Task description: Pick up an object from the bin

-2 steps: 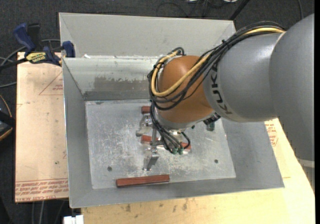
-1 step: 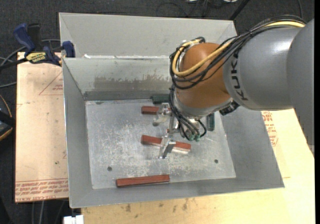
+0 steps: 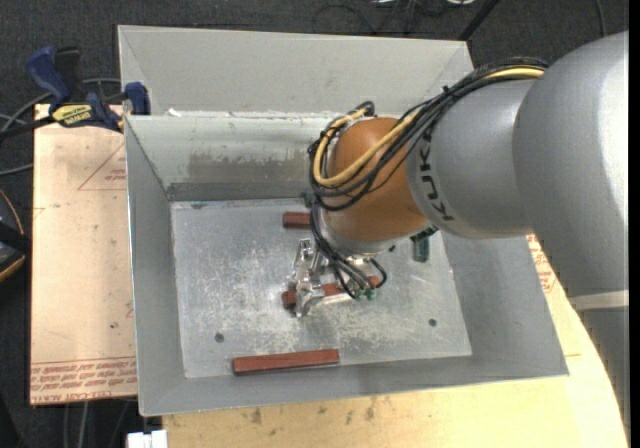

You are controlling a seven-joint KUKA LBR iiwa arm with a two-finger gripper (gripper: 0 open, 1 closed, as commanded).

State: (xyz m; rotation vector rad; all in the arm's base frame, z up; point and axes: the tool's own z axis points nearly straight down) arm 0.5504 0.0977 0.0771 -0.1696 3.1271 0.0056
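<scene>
Claw is low in the middle of the grey bin, close to the floor, hanging under the orange cover on the wrist. The arm comes in from the right, with yellow and black cables looped over the cover.

Task's thing: a reddish-brown bar lies mid-bin, running under the claw's tip and showing on both sides of it, touching it or just below it. The metalwork is too cluttered there to separate the two. Cannot tell how far open the claw is, or whether it has hold of the piece.

Around it:
- The red just right of the claw, under the edge of the wrist, is the right end of the same bar; the green bits there are ends of the claw's cables.
- A short brown block lies behind the claw toward the back wall. Its right end is tucked under the orange cover.
- A dark green piece sits to the right of the wrist, apart from the claw.
- A long reddish-brown bar lies flat near the front edge of the floor, well apart from the claw.

Nothing is heaped. The things lie singly on the scuffed floor. The wrist itself hides the floor right of centre.

Count, as far as seen: one reddish-brown bar under the claw, one short block, one dark green piece, one long bar.
</scene>
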